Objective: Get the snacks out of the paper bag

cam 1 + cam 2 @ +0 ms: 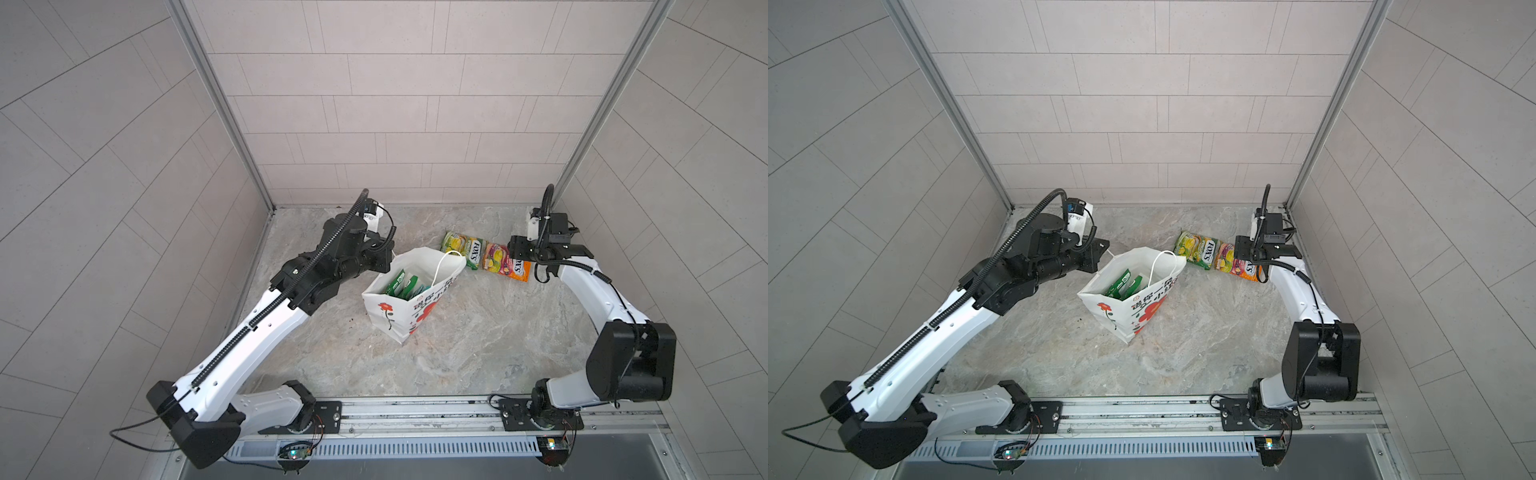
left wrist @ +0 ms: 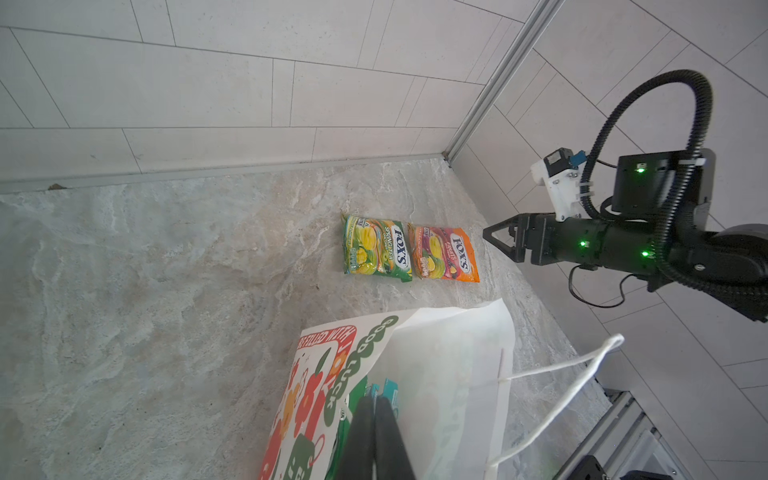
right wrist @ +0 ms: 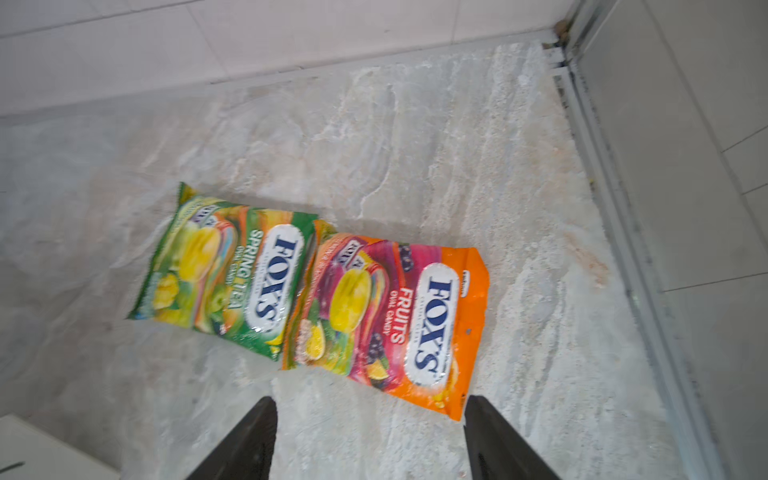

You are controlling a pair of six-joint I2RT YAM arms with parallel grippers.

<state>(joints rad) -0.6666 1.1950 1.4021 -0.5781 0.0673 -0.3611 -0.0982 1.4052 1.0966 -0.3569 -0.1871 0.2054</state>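
Observation:
The white paper bag with a red flower stands upright and open mid-table in both top views. Green snack packets stick up inside it, and a teal one shows in the left wrist view. My left gripper is shut at the bag's left rim and seems to pinch the paper there. Behind the bag and to its right, a green-yellow FOX'S packet and an orange-pink one lie flat side by side. My right gripper is open and empty, just off the orange packet's end.
The back wall and the right wall with its metal corner post stand close to the two packets. A white cord handle arches over the bag's mouth. The arm bases sit on a rail along the front edge.

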